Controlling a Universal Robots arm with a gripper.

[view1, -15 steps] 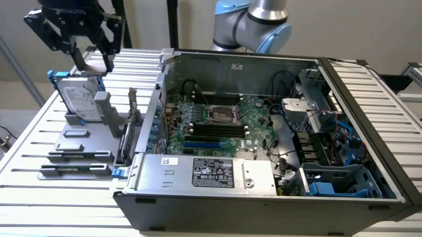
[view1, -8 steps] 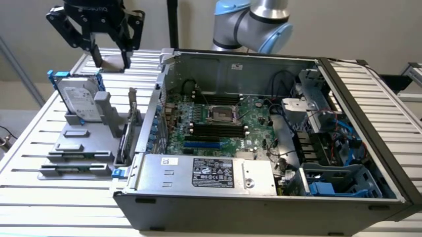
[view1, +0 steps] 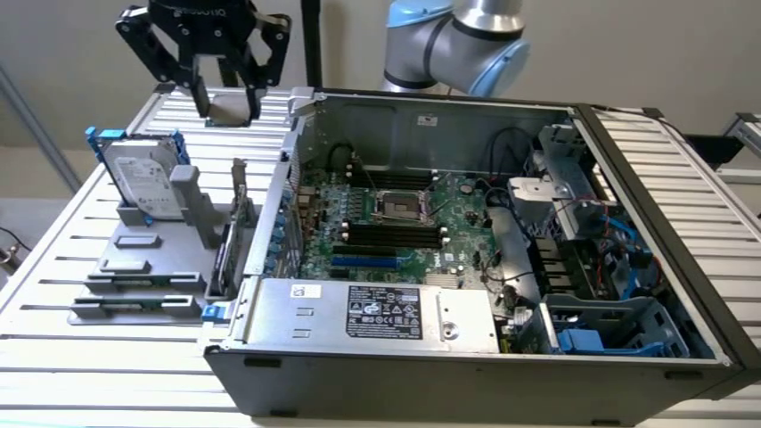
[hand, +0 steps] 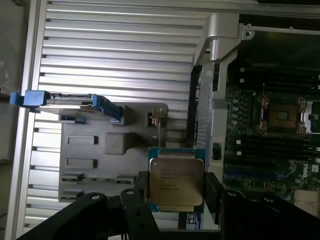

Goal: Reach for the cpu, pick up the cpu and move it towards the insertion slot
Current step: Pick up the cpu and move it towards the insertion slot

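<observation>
Gripper (hand: pixel 176 192) jaws clamped on cpu (hand: pixel 176 183), printed lettering on its metal top unreadable | held high over slatted desk (view1: pixel 71 267), beside the far-left corner of the open computer case (view1: pixel 476 357) | insertion slot (view1: pixel 397 210) on motherboard, well apart | "DELL" at board edge

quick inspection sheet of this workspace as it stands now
surface: ribbed metal table, grey fixture tray on it
job's things: cpu held between the hand's fingers, raised above the table; insertion slot sits open on the motherboard, unfilled
clutter: hard drive in blue frame standing in the tray; open computer case
grippers: hand shut on cpu, outside the case, on the exterior view's left
cables: blue and black wires inside the case
surroundings: plain wall
</observation>
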